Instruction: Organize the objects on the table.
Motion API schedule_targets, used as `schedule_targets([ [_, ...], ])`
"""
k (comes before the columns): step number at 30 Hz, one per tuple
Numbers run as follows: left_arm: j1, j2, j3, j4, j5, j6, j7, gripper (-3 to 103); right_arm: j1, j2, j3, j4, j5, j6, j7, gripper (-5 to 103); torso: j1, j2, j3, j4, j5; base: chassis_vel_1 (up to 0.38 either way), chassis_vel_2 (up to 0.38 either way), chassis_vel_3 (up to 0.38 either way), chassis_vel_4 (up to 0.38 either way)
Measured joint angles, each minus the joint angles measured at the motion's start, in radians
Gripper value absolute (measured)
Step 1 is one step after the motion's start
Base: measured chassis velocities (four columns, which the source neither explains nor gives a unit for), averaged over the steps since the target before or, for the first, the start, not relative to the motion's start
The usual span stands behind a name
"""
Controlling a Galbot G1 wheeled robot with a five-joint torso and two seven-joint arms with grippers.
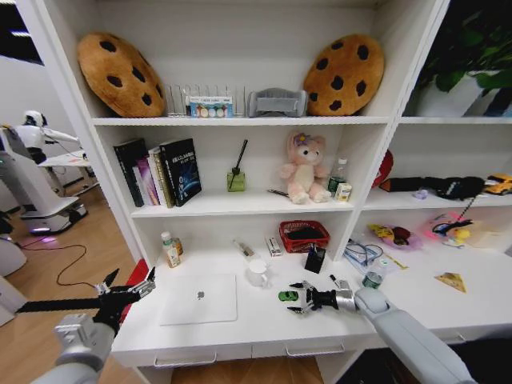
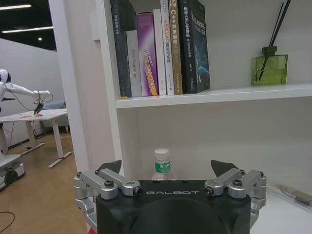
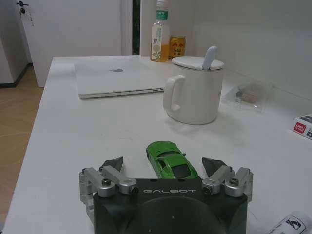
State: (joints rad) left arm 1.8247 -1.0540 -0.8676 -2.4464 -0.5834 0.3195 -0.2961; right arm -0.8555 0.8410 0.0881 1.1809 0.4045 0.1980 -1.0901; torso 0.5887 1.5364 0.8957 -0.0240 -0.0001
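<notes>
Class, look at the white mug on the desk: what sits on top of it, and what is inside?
A white lid covers the white mug, with a spoon handle sticking up through it. The lid hides the contents.

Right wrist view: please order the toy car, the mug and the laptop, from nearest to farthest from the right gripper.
1. Toy car: on the table between the open fingers of the right gripper.
2. Mug: just beyond the car, lid on.
3. Laptop: farthest, closed, lying flat past the mug.
</notes>
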Motion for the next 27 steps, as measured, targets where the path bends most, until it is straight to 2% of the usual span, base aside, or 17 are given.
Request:
schedule_targets([
  [3, 0.0, 0.0, 0.0, 0.0, 0.0, 0.0, 0.0, 100, -0.002, 0.004, 0.0, -0.005, -0.007, 0.007, -0.001, 84, 0.0, 0.0, 0.0, 0.0, 0.0, 0.0, 0.0, 0.0, 0.0],
  [5, 0.0, 0.0, 0.0, 0.0, 0.0, 0.0, 0.0, 100, -0.005, 0.006, 0.002, -0.009, -0.011, 0.018, -0.004, 73, 0.0, 0.0, 0.0, 0.0, -0.0003, 0.0, 0.0, 0.0, 0.0],
  [6, 0.0, 0.0, 0.0, 0.0, 0.0, 0.0, 0.0, 100, -0.005, 0.006, 0.002, -0.009, -0.011, 0.018, -0.004, 73, 0.0, 0.0, 0.0, 0.0, -0.0003, 0.0, 0.0, 0.0, 0.0],
  [8, 0.0, 0.0, 0.0, 0.0, 0.0, 0.0, 0.0, 100, -0.008, 0.01, 0.005, -0.013, -0.012, 0.026, -0.005, 62, 0.0, 0.0, 0.0, 0.0, -0.0003, 0.0, 0.0, 0.0, 0.0],
  [9, 0.0, 0.0, 0.0, 0.0, 0.0, 0.0, 0.0, 100, -0.008, 0.01, 0.005, -0.013, -0.012, 0.026, -0.005, 62, 0.0, 0.0, 0.0, 0.0, -0.0003, 0.0, 0.0, 0.0, 0.0],
  [11, 0.0, 0.0, 0.0, 0.0, 0.0, 0.0, 0.0, 100, -0.013, 0.012, 0.008, -0.014, -0.012, 0.03, -0.006, 51, 0.0, 0.0, 0.0, 0.0, -0.0002, 0.0, 0.0, 0.0, 0.0],
  [12, 0.0, 0.0, 0.0, 0.0, 0.0, 0.0, 0.0, 100, -0.013, 0.012, 0.008, -0.014, -0.012, 0.03, -0.006, 51, 0.0, 0.0, 0.0, 0.0, -0.0002, 0.0, 0.0, 0.0, 0.0],
  [15, 0.0, 0.0, 0.0, 0.0, 0.0, 0.0, 0.0, 100, -0.014, 0.012, 0.009, -0.015, -0.012, 0.033, -0.008, 37, 0.0, 0.0, 0.0, 0.0001, 0.0, 0.0, 0.0, 0.0, 0.0],
  [27, 0.0, 0.0, 0.0, 0.0, 0.0, 0.0, 0.0, 100, -0.06, -0.013, 0.061, 0.041, -0.001, 0.037, 0.005, 36, 0.0, 0.0, 0.0, -0.0004, 0.0009, 0.0, 0.0, 0.0, 0.0],
])
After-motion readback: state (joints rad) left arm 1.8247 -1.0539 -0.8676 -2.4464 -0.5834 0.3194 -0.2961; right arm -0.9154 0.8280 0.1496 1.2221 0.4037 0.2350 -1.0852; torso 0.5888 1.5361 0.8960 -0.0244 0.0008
